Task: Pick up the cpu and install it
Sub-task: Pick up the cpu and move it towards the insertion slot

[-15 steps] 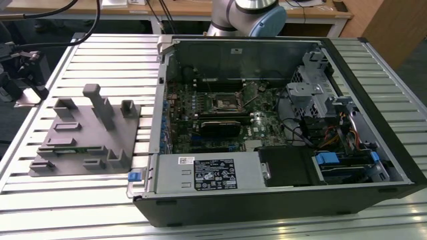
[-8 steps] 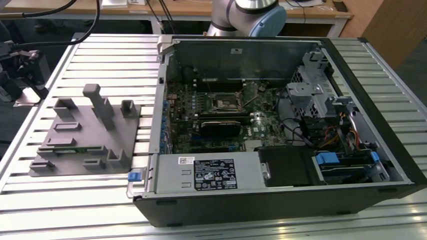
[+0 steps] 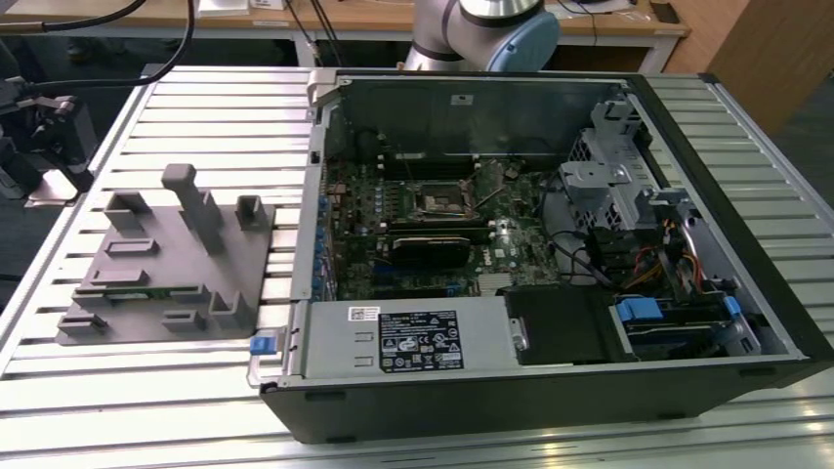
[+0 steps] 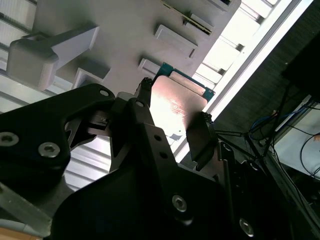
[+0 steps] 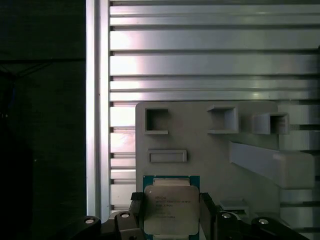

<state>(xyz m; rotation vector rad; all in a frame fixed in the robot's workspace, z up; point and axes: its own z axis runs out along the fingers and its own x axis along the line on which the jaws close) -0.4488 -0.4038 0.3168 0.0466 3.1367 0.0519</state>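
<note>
In the exterior view, a slatted aluminium table [image 3: 131,391] is seen, on which a grey moulded fixture plate with upright posts [image 3: 156,264] is laid toward the exterior view's left, just beside an open black computer case [image 3: 521,412] set on its side.

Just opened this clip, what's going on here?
The arm's end effector is closed on the cpu, with a finger on each side, holding it above the grey parts tray on the slatted table. In the exterior view, the open computer case lies beside that tray. Its motherboard socket looks empty, so the chip is not installed yet.
</note>
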